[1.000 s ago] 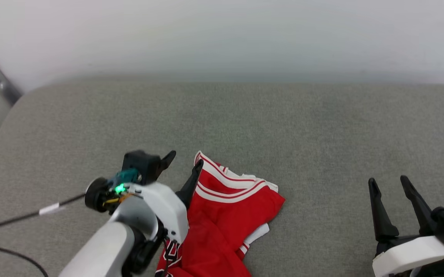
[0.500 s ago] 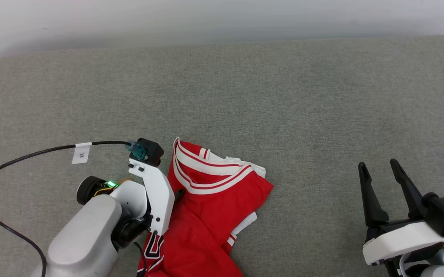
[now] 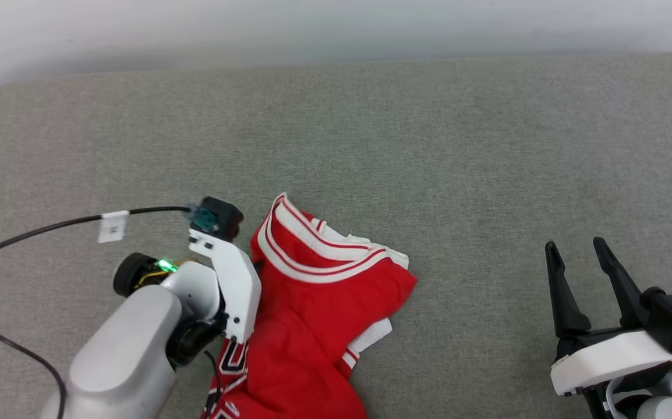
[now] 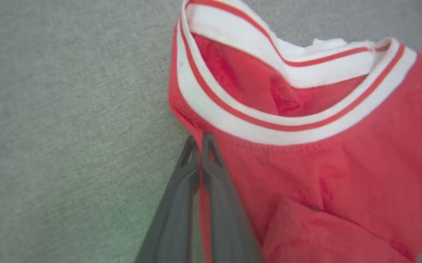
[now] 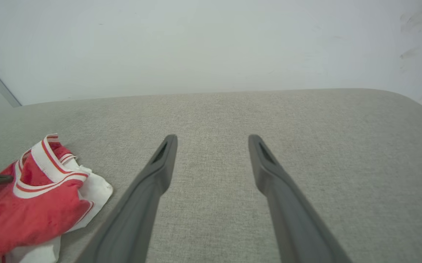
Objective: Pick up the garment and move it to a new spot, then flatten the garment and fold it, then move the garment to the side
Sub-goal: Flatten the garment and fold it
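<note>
- L side: a black cable [image 3: 50, 228] w/ a white tag [image 3: 112, 227] is being trailed across the grey cushion [image 3: 429, 145] to the L wrist.
- L gripper [image 4: 197, 140]: fingers are being pressed together, tips closed on red cloth at the edge of the shirt [image 3: 324, 291], just below the collar trim. In wrist view a thin strip of red is being shown betw. the fingers lower down.
- In head view the L tips are being hidden by the white wrist housing, which is being held over the shirt's L edge.
- Shirt: is being left crumpled on the cushion, lower centre-left in head view. Its collar, w/ red-and-white striped trim, is being turned toward the wall [image 3: 312, 23]. White sleeve bits are being shown on its R side. Black, white-outlined print is being partly covered by the L arm near the bottom edge.
- Centre to R: shirt and R gripper [image 3: 575, 242] are being kept well apart, w/ bare cushion betw. them.
- R gripper: fingers are being held wide apart, pointing toward the wall, w/ just cushion being seen betw. them.
</note>
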Controlling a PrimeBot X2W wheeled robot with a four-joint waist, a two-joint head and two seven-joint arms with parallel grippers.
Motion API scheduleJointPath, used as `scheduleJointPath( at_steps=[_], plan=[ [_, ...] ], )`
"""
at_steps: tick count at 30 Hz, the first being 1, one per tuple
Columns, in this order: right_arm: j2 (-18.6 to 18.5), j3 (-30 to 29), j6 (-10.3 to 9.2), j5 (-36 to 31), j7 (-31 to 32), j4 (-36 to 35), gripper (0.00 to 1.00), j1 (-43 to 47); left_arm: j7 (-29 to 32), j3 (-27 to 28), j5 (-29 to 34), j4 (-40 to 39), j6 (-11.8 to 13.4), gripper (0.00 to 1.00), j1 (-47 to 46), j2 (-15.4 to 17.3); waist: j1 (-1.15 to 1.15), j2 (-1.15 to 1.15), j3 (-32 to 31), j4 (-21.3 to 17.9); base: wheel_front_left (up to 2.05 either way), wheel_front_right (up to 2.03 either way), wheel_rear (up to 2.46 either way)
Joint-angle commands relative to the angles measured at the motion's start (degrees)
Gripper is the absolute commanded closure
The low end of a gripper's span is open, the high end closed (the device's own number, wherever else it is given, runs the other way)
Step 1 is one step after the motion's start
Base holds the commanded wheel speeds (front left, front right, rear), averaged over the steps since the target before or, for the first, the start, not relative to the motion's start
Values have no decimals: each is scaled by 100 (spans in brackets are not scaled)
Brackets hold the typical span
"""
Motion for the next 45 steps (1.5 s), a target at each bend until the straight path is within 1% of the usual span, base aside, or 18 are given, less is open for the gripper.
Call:
scheduleJointPath(
  at_steps=[1, 6, 11, 14, 17, 19, 21, 23, 24, 25, 26, 29, 33, 35, 39, 45],
  plan=[
    [5, -13, -4, -23, 19, -15, 0, -19, -154, 108, 4, -59, 65, 100, 40, 33, -1, 0, -46, 49, 0, 0, 0],
    [5, -43, -4, -49, 64, -47, 0, 67, -579, 548, -226, -293, 354, 100, 288, 176, -1, 0, -143, 162, 0, 0, 0],
    [5, -47, -4, -43, 111, -84, 0, 124, -771, 1065, -690, -351, 707, 100, 944, 302, -1, 0, -184, 227, 0, 0, 0],
    [5, -67, -4, -42, 122, -97, 0, 123, -846, 1217, -877, -328, 851, 100, 1403, 340, -1, 0, -211, 261, 0, 0, 0],
    [5, -91, -4, -61, 149, -105, 0, 171, -910, 1230, -985, -321, 908, 100, 1818, 269, -1, 0, -266, 310, 0, 0, 0],
    [4, -123, -4, -85, 170, -114, 0, 197, -1072, 1205, -944, -359, 922, 0, 1973, 222, -1, 0, -318, 360, 0, 0, 0],
    [5, -142, -4, -108, 184, -129, 0, 213, -1321, 1184, -843, -404, 944, 0, 2034, 138, -1, 0, -378, 407, 0, 0, 0],
    [5, -155, -4, -123, 220, -132, 0, 251, -1721, 1223, -748, -463, 982, 0, 2035, 51, -1, 0, -467, 441, 0, 0, 0],
    [5, -155, -4, -123, 220, -132, 0, 251, -1721, 1223, -748, -463, 982, 0, 2035, 51, -1, 0, -467, 441, 0, 0, 0],
    [5, -171, -4, -146, 234, -148, 0, 280, -2171, 1243, -569, -538, 1010, 0, 2017, -18, -1, 0, -563, 475, 0, 0, 0],
    [5, -178, -4, -153, 259, -155, 0, 309, -2417, 1272, -523, -579, 1035, 0, 2010, -89, -1, 0, -618, 487, 0, 0, 0],
    [5, -198, -4, -151, 303, -178, 0, 399, -3056, 1278, -267, -694, 1032, 0, 1995, -137, -1, 0, -773, 511, 0, 0, 0],
    [5, -212, -4, -146, 366, -223, 0, 505, -3698, 1222, 65, -937, 1049, 0, 1939, -171, -1, 0, -938, 542, 0, 0, 0],
    [5, -211, -4, -149, 375, -235, 0, 525, -3816, 1200, 164, -1009, 1068, 0, 1947, -161, -1, 0, -968, 547, 0, 0, 0],
    [5, -204, -4, -160, 423, -278, 0, 604, -4089, 1145, 414, -1330, 1194, 0, 2079, -108, -1, 0, -1058, 557, 0, 0, 0],
    [5, -195, -4, -155, 481, -314, 0, 697, -4180, 1081, 570, -1821, 1335, 0, 2310, -47, -1, 0, -1146, 608, 0, 0, 0]
  ],
)
